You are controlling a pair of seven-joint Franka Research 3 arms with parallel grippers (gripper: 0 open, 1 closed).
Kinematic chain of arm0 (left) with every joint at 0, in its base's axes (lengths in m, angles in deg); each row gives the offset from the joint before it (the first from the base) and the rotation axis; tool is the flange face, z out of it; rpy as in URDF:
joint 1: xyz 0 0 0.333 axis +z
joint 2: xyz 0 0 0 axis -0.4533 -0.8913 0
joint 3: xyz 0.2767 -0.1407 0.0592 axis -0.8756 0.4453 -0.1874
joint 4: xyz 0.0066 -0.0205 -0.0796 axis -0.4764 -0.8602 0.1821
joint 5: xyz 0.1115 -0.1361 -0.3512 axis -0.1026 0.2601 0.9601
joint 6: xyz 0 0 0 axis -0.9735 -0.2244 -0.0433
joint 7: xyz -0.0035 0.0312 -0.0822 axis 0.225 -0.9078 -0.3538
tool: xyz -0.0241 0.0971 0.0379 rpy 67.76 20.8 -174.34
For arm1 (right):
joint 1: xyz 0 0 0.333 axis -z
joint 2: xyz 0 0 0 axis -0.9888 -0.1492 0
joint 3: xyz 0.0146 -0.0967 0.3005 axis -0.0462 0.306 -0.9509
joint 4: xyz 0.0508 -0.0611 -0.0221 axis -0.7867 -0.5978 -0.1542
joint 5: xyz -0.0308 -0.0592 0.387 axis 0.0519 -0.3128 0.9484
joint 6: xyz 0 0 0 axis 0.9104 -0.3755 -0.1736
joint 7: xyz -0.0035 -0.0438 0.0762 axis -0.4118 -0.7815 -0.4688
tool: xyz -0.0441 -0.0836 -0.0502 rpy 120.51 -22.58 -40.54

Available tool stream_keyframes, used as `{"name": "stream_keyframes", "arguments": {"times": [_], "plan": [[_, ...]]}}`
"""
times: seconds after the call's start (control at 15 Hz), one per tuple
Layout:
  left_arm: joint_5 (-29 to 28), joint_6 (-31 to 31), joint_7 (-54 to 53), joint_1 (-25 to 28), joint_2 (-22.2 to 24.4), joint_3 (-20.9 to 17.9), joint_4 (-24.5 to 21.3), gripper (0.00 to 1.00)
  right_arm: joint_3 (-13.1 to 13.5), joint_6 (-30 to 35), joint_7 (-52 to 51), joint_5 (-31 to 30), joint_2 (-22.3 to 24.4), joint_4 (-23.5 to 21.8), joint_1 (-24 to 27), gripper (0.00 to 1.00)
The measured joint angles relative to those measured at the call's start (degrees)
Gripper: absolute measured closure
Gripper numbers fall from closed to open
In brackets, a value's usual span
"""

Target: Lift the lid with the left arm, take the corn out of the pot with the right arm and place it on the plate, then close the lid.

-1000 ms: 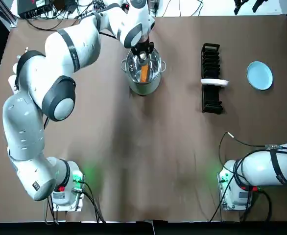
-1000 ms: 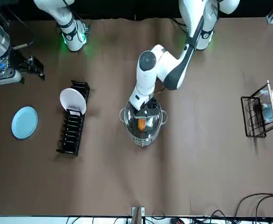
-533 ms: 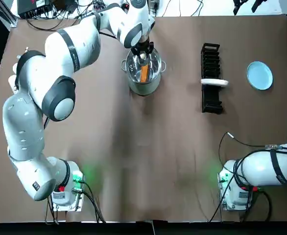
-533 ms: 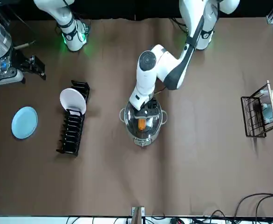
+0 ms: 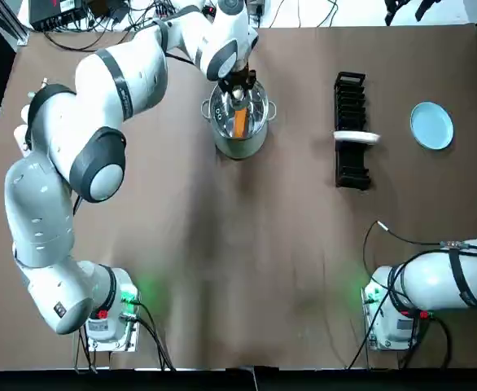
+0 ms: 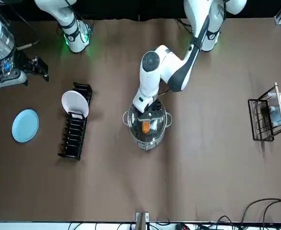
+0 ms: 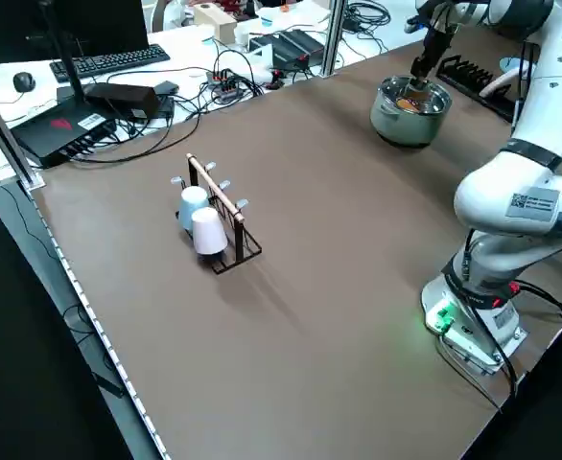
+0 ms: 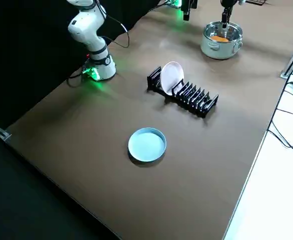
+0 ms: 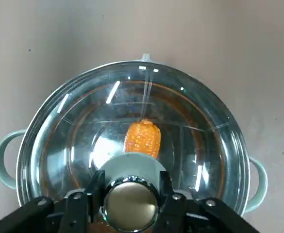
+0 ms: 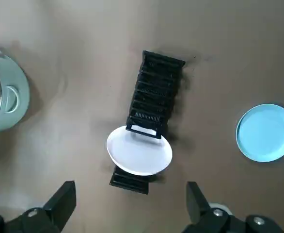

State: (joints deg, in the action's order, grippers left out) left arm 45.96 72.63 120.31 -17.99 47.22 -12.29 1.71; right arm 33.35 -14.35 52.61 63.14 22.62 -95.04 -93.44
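Glass lid in left tool

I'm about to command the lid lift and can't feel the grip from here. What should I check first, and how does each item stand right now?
1. Left hand closed on both sides of the lid knob: ok.
2. Grip firm enough to carry the lid: cannot tell.
3. Lid seated on the pot, not yet raised: ok.
4. Corn visible inside through the glass: ok.
5. Right hand open and held well away from the pot, near the dish rack: ok.
6. Blue plate flat on the table with nothing on it: ok.
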Motion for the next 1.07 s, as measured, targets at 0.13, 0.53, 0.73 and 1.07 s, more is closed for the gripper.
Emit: {"name": "stream_keyframes", "arguments": {"times": [0.13, 0.53, 0.73, 1.07], "plan": [[0.0, -0.02, 0.12, -0.01, 0.0, -0.01, 0.0, 0.5, 0.0, -0.03, 0.0, 0.0, 0.0, 0.02, -0.14, 0.0], [0.0, -0.53, 1.83, -0.07, 0.0, -0.01, 0.13, 0.5, 0.01, -0.14, 0.0, 0.0, 0.0, 0.02, -0.21, 0.0], [0.02, -0.85, 2.36, -0.05, 0.29, -0.01, 0.34, 0.5, 0.2, -0.03, 0.01, 0.0, 0.0, 0.02, -0.15, 0.0], [0.04, -2.75, 2.93, 0.81, 3.55, -0.1, 1.19, 0.5, 0.32, 0.59, 0.01, 0.0, 0.0, 0.01, -0.11, 0.0]]}}
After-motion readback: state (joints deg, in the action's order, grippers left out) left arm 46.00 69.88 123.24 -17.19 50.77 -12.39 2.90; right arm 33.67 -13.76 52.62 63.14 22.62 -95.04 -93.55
